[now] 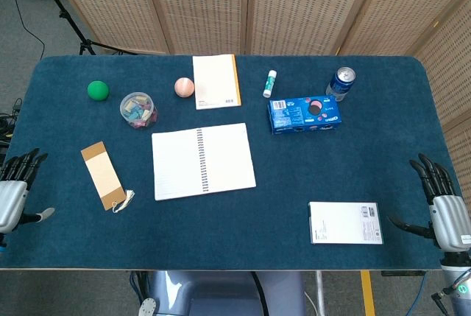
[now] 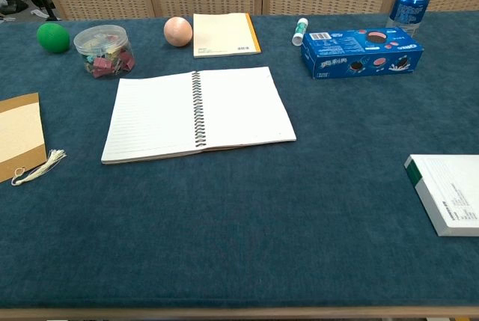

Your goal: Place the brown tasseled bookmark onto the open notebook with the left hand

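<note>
Blue felt covers my bench (image 1: 309, 169). I see the open notebook (image 1: 202, 160) mid-bench, the cookie box (image 1: 305, 113) toward the far right, and the brown tasseled bookmark (image 1: 104, 175) lying alone near the left edge, open felt between. My left hand (image 1: 16, 187) and right hand (image 1: 446, 209) hover at the side edges, fingers spread, empty.

Brown bookmark (image 1: 102, 174), white lined notebook (image 1: 202, 160), dark blue table (image 1: 243, 235), green ball (image 1: 98, 90).

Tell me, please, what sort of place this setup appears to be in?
Probably a lab or studio test area: a table covered in blue cloth, folding wicker screens behind it, and a stand's legs on the floor.
</note>
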`<action>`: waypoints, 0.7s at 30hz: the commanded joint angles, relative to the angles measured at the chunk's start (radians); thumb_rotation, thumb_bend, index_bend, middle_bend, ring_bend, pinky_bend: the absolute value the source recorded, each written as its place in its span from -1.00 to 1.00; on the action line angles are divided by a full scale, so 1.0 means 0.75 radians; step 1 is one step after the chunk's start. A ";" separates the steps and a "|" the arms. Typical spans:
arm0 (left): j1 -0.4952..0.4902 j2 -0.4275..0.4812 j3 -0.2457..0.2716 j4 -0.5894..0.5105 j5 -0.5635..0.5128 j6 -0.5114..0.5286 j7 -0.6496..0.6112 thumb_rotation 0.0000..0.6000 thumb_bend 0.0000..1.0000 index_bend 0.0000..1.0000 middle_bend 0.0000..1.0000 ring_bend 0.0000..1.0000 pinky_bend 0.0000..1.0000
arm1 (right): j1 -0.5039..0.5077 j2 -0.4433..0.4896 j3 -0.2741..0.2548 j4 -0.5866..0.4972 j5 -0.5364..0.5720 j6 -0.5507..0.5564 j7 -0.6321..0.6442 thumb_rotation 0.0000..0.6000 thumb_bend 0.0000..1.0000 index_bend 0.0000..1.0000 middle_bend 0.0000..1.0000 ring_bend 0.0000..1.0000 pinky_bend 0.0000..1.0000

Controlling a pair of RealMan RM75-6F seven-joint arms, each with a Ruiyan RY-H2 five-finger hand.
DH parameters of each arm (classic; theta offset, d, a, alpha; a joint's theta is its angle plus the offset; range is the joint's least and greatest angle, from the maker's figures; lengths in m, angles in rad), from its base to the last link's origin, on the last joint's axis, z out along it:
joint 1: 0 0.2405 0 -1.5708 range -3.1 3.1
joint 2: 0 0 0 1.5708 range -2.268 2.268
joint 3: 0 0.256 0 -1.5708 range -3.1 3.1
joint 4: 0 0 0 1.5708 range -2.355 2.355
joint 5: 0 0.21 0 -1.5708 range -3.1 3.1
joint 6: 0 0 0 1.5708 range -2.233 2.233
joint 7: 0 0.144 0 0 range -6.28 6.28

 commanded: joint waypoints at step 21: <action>-0.351 -0.147 0.087 0.649 0.366 -0.287 -0.102 1.00 -1.00 -0.94 -1.00 -1.00 -1.00 | 0.020 -0.056 0.066 0.034 0.125 -0.061 -0.101 1.00 -1.00 -1.00 -1.00 -1.00 -1.00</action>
